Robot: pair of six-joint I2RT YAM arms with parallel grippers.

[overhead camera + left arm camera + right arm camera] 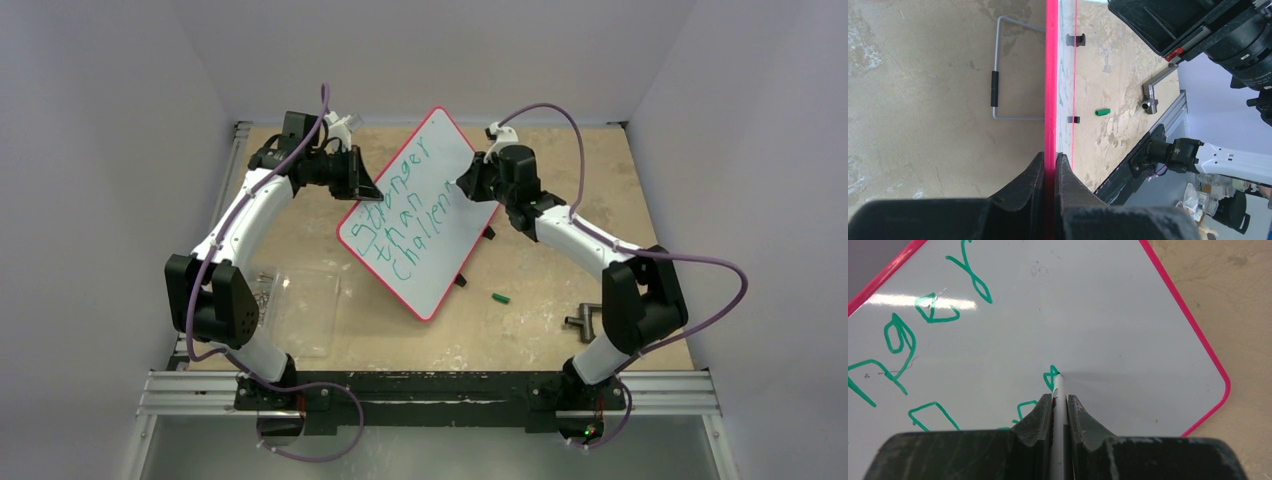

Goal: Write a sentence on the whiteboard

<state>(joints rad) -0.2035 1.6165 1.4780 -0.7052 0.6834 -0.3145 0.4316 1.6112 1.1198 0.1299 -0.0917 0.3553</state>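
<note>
**Whiteboard** (440,283): mid-table, turned diagonally, one corner towards the far side and one towards the near side. It sits at a tilt, and the left wrist view shows its red rim edge-on.

**Left gripper** (1050,157): closed narrow on the board's left rim, a finger on each face.

**Right gripper** (1059,399): clamped on a marker (1058,389). The marker tip touches the board face at the end of the lowest line.

**Sentence** (405,220): green handwriting in three lines. "Stronger" and "than" are legible. The third line reads as far as "Challen", and the board past the marker tip is still blank.

**Other items:**
- A green cap (501,298) lies on the table right of the board's near corner.
- A metal tool (583,320) lies further right.
- A clear plastic sheet (300,305) lies near left.
- A wire stand (995,90) lies behind the board.
</note>
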